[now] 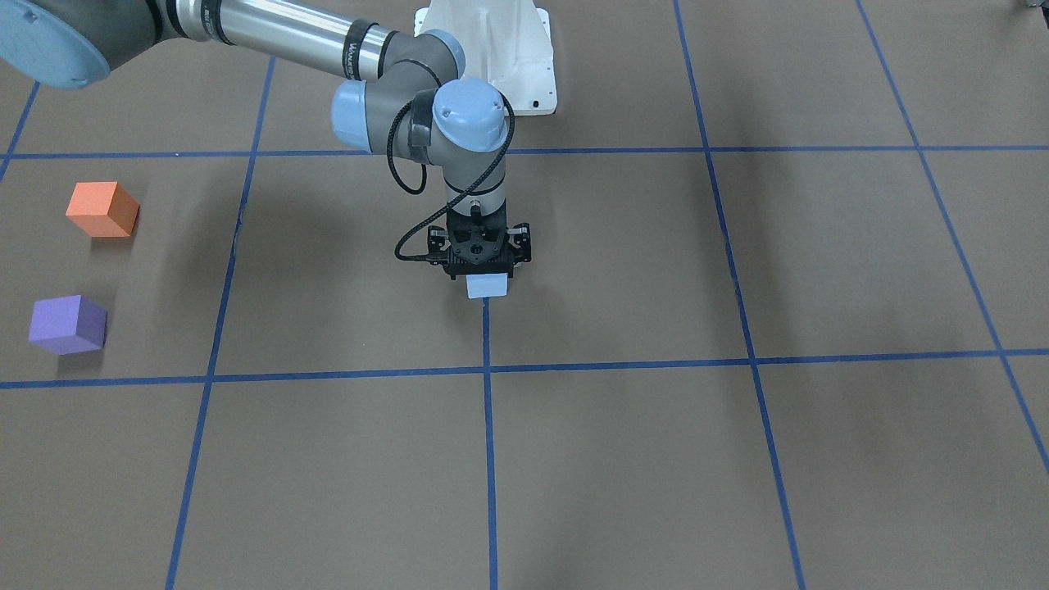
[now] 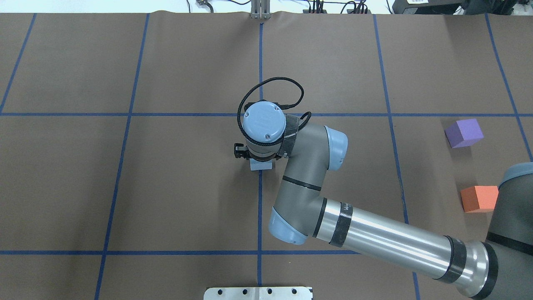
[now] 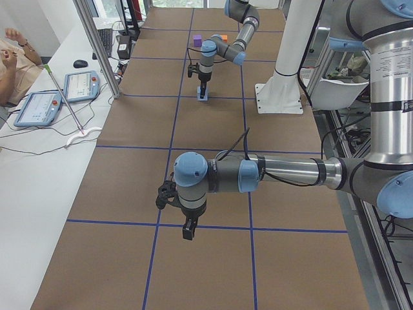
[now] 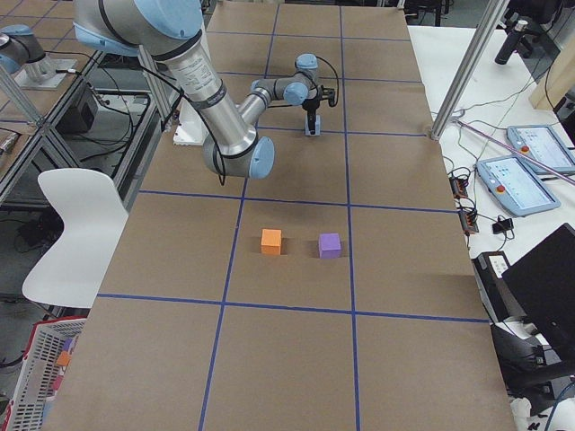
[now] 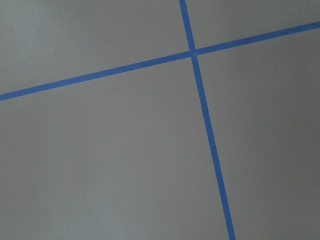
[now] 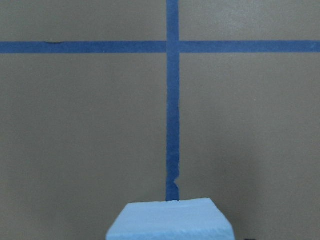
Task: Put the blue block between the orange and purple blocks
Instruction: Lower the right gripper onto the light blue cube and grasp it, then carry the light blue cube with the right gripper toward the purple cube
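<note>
The light blue block (image 1: 488, 286) sits at the middle of the table on a blue tape line. My right gripper (image 1: 487, 269) points straight down over it, its jaws still wide open but starting to close around the block's upper part. The block fills the bottom edge of the right wrist view (image 6: 170, 220) and shows under the wrist in the overhead view (image 2: 261, 165). The orange block (image 1: 102, 209) and purple block (image 1: 68, 324) stand apart at the table's end on my right side (image 2: 479, 198) (image 2: 463, 133). My left gripper (image 3: 187, 227) hangs over the other end. I cannot tell if it is open or shut.
Brown paper with a blue tape grid (image 1: 487, 370) covers the table. The white robot base (image 1: 500, 57) stands at the table's edge. An operator (image 3: 13, 58) sits by tablets on a side bench. The left wrist view shows only tape lines (image 5: 192, 52).
</note>
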Tool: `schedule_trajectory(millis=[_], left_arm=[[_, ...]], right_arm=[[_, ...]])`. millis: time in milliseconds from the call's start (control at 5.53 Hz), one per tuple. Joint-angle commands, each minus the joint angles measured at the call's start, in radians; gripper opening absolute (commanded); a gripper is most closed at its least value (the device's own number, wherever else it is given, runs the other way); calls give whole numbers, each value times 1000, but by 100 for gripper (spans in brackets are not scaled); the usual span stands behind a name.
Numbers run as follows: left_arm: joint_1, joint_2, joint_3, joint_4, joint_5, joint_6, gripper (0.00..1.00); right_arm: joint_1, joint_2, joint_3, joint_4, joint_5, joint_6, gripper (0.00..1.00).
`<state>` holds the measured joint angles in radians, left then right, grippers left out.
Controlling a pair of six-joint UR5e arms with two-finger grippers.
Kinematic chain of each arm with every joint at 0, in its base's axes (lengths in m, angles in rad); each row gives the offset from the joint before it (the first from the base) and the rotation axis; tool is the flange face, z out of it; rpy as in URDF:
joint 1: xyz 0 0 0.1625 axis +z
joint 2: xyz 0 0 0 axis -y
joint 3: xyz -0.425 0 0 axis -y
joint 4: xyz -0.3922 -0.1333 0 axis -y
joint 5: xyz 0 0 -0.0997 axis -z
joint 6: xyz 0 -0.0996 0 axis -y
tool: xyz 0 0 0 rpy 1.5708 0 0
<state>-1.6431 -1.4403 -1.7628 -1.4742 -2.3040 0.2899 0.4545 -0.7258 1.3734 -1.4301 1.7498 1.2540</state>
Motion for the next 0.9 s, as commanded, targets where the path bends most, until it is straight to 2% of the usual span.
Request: schedule_trajectory(millis=[0, 181, 362, 543, 724], left_arm=[[0, 0, 0, 0, 0, 0, 100], [0, 1, 3, 0, 0, 0, 100], [0, 4, 14, 0, 0, -5, 100], [0, 11, 13, 0, 0, -8, 100], [0, 18, 5, 0, 0, -9, 100]], right_arm=[[0, 6, -2, 11, 5, -5, 8], [13, -9, 33, 5, 13, -11, 3], [77, -86, 124, 2, 75, -24, 3], [175, -213, 242, 0, 161, -122, 3], [287, -296, 339, -92, 242, -242, 3]])
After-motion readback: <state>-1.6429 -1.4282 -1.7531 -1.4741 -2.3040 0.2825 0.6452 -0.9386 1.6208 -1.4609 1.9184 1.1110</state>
